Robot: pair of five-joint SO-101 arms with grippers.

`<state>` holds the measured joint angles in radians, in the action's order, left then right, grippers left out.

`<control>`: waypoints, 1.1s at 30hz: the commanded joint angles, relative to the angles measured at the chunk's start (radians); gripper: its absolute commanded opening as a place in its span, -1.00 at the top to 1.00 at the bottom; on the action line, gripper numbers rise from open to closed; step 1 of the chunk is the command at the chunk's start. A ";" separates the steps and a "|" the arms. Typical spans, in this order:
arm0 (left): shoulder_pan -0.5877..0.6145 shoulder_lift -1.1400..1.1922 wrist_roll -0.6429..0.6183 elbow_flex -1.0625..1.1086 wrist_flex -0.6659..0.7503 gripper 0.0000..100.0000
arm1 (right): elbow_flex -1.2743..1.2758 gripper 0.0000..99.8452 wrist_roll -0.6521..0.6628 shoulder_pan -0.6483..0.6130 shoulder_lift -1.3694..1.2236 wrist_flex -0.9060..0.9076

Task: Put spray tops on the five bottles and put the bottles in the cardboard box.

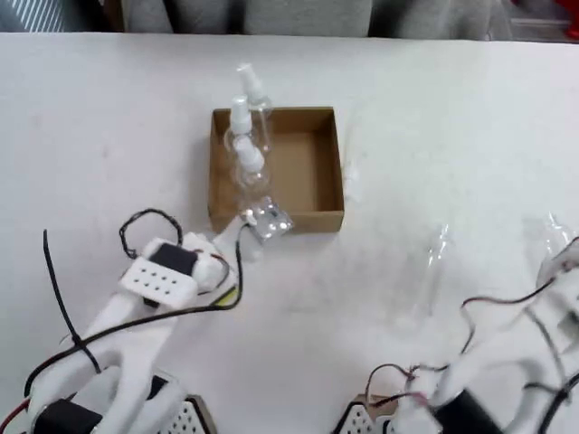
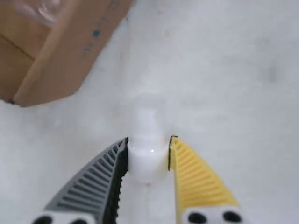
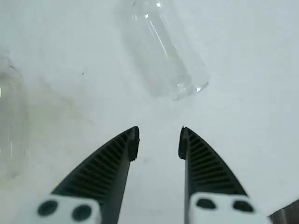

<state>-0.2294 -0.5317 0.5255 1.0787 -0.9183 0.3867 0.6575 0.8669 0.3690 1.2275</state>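
Between the left gripper (image 2: 147, 147)'s ribbed fingers (image 2: 196, 182), one grey and one yellow, sits a smooth white spray top (image 2: 147, 158). Both black-edged tips press against its round collar, and its narrower nozzle points away from the wrist. The left wrist view does not show whether a bottle hangs under that collar. In the high view, the glinting shape (image 1: 269, 221) by this gripper (image 1: 242, 242) is the left arm's own wrist camera board, over the near wall of the cardboard box (image 1: 308, 220).

The right gripper (image 3: 158, 140) hangs over the bare white table (image 3: 243, 93). Its two dark ribbed fingers (image 3: 112, 163) are parted with a clear gap, and nothing is in them. Beyond the tips lies an uncapped bottle (image 3: 168, 56), a transparent cylinder on its side, and a second clear bottle (image 3: 9, 121) sits at the frame's edge.

From the left wrist, one matte brown corner of the box (image 2: 60, 51) shows, with something clear inside it. The high view shows the whole square open tray. Three capped bottles (image 1: 249, 163) are crowded along its left side, and the farthest leans over the far wall. The same view shows the two uncapped bottles (image 1: 432, 267) (image 1: 550, 237) lying well apart from the box, near the right arm (image 1: 488, 380).
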 commanded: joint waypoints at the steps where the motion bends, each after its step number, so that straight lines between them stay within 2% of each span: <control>1: 0.061 -0.025 -0.005 0.002 0.049 0.83 | -0.321 0.75 0.114 -0.016 -0.191 0.107; 4: 0.085 -0.008 -0.005 0.002 0.071 0.83 | -0.517 0.75 0.146 -0.031 -0.361 0.177; 8: 0.087 0.012 -0.005 -0.003 0.081 0.83 | -0.717 0.75 0.118 -0.056 -0.573 0.196; 14: 0.088 0.015 -0.005 -0.002 0.084 0.83 | -0.904 0.52 0.110 -0.081 -0.802 0.196; 23: 0.088 0.015 -0.005 -0.002 0.089 0.83 | -1.056 0.52 0.112 -0.140 -1.017 0.196; 33: 0.087 0.015 -0.005 0.002 0.104 0.83 | -1.134 0.52 0.132 -0.143 -1.139 0.196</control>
<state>-0.1511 -0.5163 0.5255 1.0848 -0.8339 -0.7027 0.7772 0.7304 -0.7756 1.4162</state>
